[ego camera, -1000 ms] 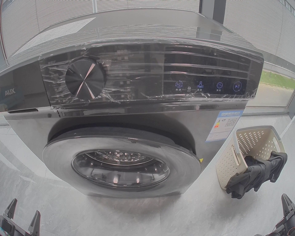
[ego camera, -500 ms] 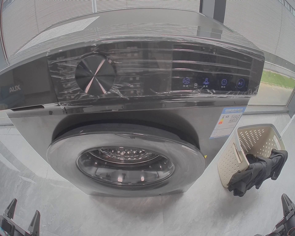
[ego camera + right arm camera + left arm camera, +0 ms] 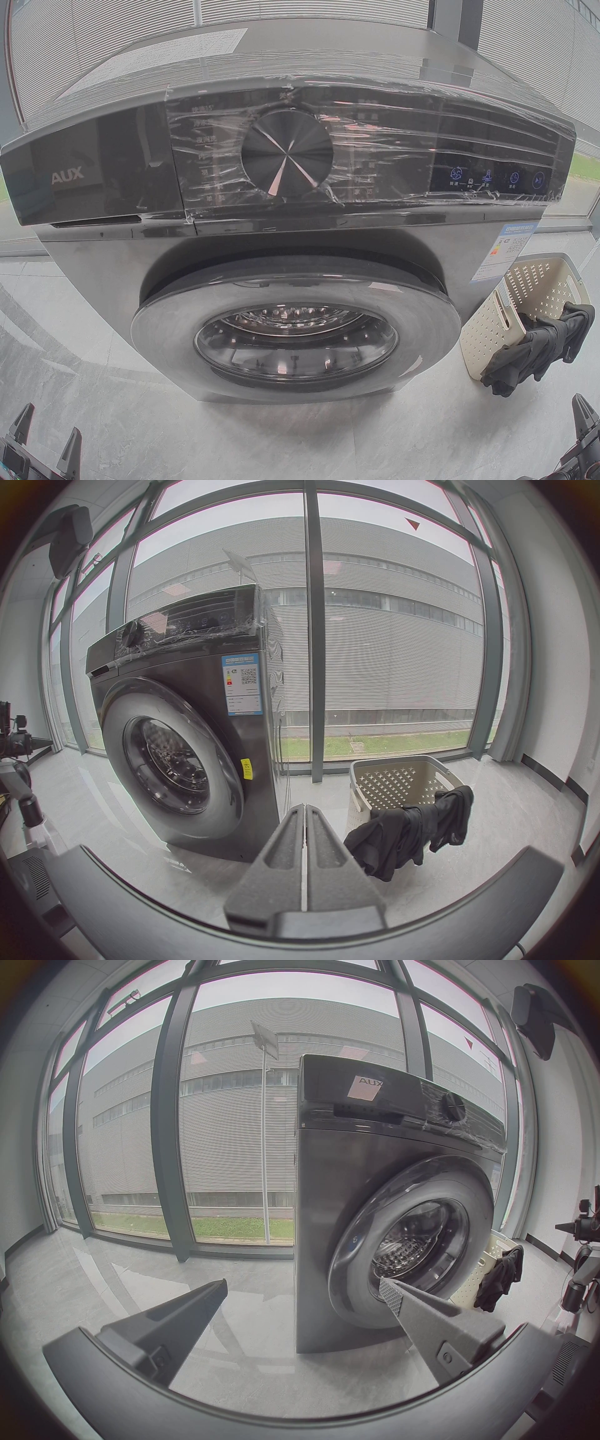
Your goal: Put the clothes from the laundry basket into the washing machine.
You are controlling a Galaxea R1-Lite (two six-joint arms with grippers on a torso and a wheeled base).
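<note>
Step in hand, as judged: start; nothing grasped yet.
Washing machine: door shut.
Laundry basket: on the floor, 3 o'clock of the door; dark clothes draped over its rim.
Left claw: spread, empty.
Right claw: pressed together, empty.
Next move: the door is to be opened first.

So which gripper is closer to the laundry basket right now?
Right. The right gripper is low in front of the laundry basket, on its side of the washing machine; the left gripper is across the machine's front, at the opposite side.
</note>
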